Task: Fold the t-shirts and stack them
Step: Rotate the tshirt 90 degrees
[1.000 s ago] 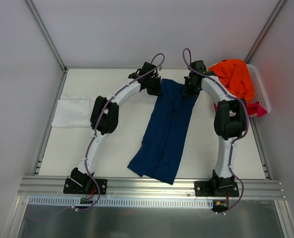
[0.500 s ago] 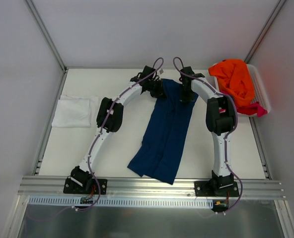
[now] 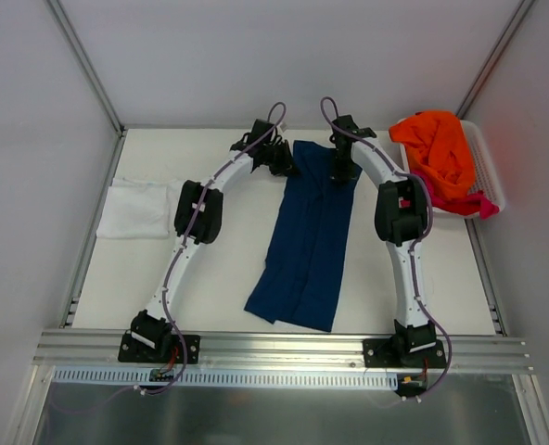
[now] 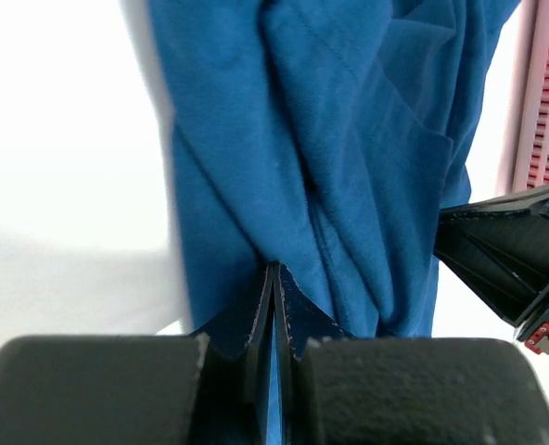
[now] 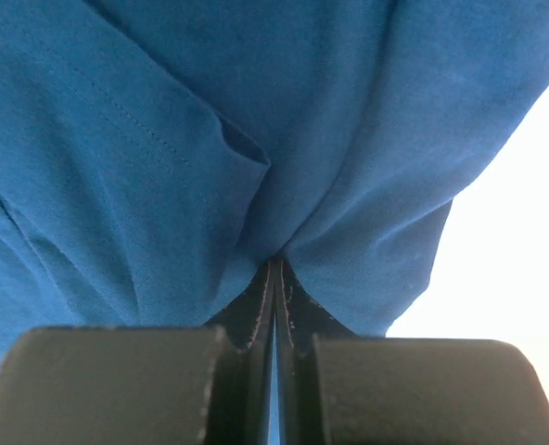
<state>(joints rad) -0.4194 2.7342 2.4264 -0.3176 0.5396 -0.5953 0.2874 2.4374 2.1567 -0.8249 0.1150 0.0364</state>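
Note:
The navy blue t-shirt (image 3: 307, 236) lies as a long strip down the table's middle. My left gripper (image 3: 287, 159) is shut on its far left corner; my right gripper (image 3: 341, 167) is shut on its far right corner. In the left wrist view the blue cloth (image 4: 312, 139) is pinched between the closed fingers (image 4: 261, 306). The right wrist view shows the same cloth (image 5: 210, 139) clamped in closed fingers (image 5: 288, 301). A folded white t-shirt (image 3: 135, 209) lies at the left. An orange t-shirt (image 3: 437, 153) and a magenta-pink one (image 3: 478, 204) sit in the basket.
The white slatted basket (image 3: 490, 171) stands at the back right; its slats also show in the left wrist view (image 4: 548, 93). Metal frame posts rise at the back corners. A rail runs along the near table edge (image 3: 284, 348).
Both grippers have come down to the table, dragging the navy t-shirt's top away from me; its near hem has slid up the table and the strip has straightened.

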